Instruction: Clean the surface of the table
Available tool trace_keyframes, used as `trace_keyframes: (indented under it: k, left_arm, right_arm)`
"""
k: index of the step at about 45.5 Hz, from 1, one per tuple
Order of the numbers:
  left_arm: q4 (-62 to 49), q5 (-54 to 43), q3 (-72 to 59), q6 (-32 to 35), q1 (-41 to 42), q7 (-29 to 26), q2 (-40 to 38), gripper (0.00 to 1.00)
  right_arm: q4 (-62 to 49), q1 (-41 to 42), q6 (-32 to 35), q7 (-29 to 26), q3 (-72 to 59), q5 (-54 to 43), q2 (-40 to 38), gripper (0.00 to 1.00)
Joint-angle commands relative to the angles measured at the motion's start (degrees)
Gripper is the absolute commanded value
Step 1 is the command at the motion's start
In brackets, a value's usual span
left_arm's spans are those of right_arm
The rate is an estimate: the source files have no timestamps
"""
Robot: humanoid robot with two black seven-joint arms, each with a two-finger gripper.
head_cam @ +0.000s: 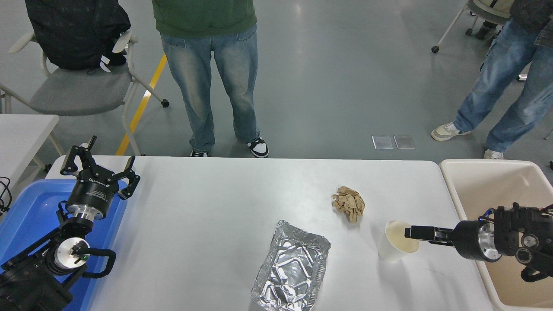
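White table surface beneath right tool gripping cup.

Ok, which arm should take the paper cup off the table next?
Right. The right gripper is already at the paper cup's rim, with the beige bin just beside it. The left gripper is parked open over the blue bin, far across the table surface.

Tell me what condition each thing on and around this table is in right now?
White paper cup: upright, empty, rim in right gripper.
Brown paper ball: crumpled, loose on white tabletop.
Silver foil tray: empty, dented.
Beige bin: looks empty.
Blue bin: looks empty.
Left gripper: open, parked over the blue bin.
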Motion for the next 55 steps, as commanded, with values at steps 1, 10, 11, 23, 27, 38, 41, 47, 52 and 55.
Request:
trace_keyframes:
  k: [1,10,11,23,27,38,41,47,52,55]
  left_arm:
    - [0.0,0.0,0.0,0.0,0.08,0.02,0.07,0.99]
    - [0.0,0.0,0.0,0.0,-0.01,0.02,-0.01,0.99]
    - [0.0,0.0,0.0,0.0,0.08,0.02,-0.01,0.99]
    - [0.0,0.0,0.0,0.0,0.08,0.02,-0.01,0.99]
    - [0.0,0.0,0.0,0.0,0.08,0.02,-0.01,0.99]
    - [0.0,0.0,0.0,0.0,0.08,0.02,-0.01,0.99]
    - [0.0,0.0,0.0,0.0,-0.01,0.02,-0.01,0.99]
    - [0.0,0.0,0.0,0.0,0.08,-0.06,-0.01,0.99]
    - [0.0,0.0,0.0,0.0,-0.01,-0.06,0.07,0.99]
    - [0.0,0.0,0.0,0.0,-0.01,-0.06,0.07,0.99]
  right_arm:
    - [-1.15,-0.16,-0.67,0.11,-0.6,-1.37,0.76,0.92]
    - [-1.41,-0.16,-0.67,0.11,-0.69,-1.46,1.11,0.8]
    - [-1.41,-0.16,-0.67,0.11,-0.69,-1.46,1.11,0.76]
    - [-1.32,0.9,-0.58,0.2,-3.32,-1.46,1.02,0.26]
    - [-1.32,1.07,-0.58,0.2,-3.32,-1.46,1.02,0.15]
    - [-1.06,2.83,-0.58,1.6,-3.59,-4.09,0.58,0.0]
    - [-0.8,3.18,-0.58,1.6,-3.59,-4.98,0.15,0.0]
    - [-0.62,4.94,-0.23,1.86,-3.59,-5.15,-1.61,0.0]
    - [0.17,6.69,0.12,2.65,-3.59,-5.07,-3.28,0.0]
    - [0.7,7.31,0.38,2.74,-3.59,-5.06,-4.07,0.0]
